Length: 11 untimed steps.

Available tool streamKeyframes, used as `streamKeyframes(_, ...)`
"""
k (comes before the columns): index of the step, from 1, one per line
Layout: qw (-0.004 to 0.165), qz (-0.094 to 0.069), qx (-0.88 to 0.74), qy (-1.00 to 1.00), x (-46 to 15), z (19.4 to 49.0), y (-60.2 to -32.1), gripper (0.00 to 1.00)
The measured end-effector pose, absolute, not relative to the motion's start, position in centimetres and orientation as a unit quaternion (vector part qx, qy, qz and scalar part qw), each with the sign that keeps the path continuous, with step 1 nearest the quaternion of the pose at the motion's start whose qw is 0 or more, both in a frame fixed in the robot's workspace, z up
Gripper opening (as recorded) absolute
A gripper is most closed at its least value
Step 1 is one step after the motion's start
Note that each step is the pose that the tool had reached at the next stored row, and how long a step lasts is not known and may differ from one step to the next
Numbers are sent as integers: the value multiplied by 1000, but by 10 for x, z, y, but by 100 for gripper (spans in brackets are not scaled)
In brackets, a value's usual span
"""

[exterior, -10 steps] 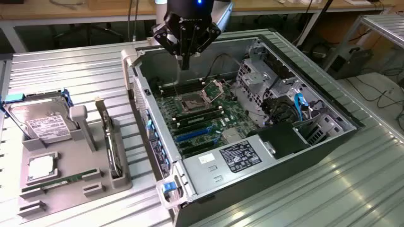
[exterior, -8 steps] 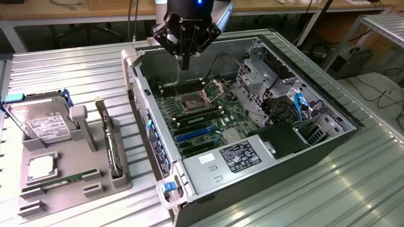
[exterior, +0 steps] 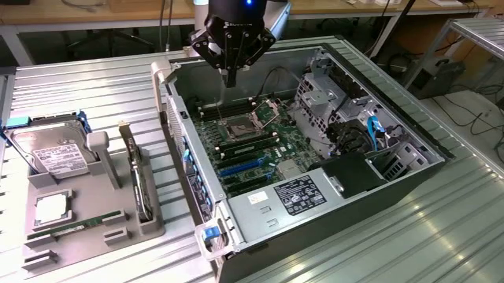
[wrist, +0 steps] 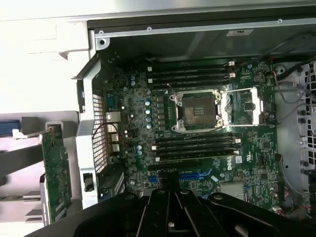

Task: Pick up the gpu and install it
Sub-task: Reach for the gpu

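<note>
The gpu [exterior: 139, 180] stands on its long edge in a slot of the grey holder tray [exterior: 94, 236], at the exterior view's left, outside the computer case. In the wrist view the gpu [wrist: 54, 173] shows a green board face beside the case's rear wall. My gripper [exterior: 231, 81] hangs over the far end of the open case [exterior: 331, 206], well away from the gpu, above the motherboard [exterior: 252, 144]. Its fingers [wrist: 160, 197] are pressed together and hold nothing. In the wrist view the gripper [wrist: 170, 174] points down over the motherboard's blue expansion slots [wrist: 192, 175].
The tray also carries a silver hard drive [exterior: 51, 150], a processor chip [exterior: 49, 209] and a green memory stick [exterior: 75, 227]. Inside the case sit the open processor socket [exterior: 236, 130], drive cages [exterior: 331, 100] and a silver-grey power supply [exterior: 354, 174]. Everything rests on a ribbed metal table [exterior: 378, 247].
</note>
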<state>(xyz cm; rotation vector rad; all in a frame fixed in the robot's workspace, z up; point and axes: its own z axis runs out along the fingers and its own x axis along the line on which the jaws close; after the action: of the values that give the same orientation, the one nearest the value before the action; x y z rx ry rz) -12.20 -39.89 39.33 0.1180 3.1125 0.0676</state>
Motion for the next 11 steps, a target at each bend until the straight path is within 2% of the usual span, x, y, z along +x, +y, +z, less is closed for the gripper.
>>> streamKeyframes(11,13,22,38,999,-146,392,-403,11)
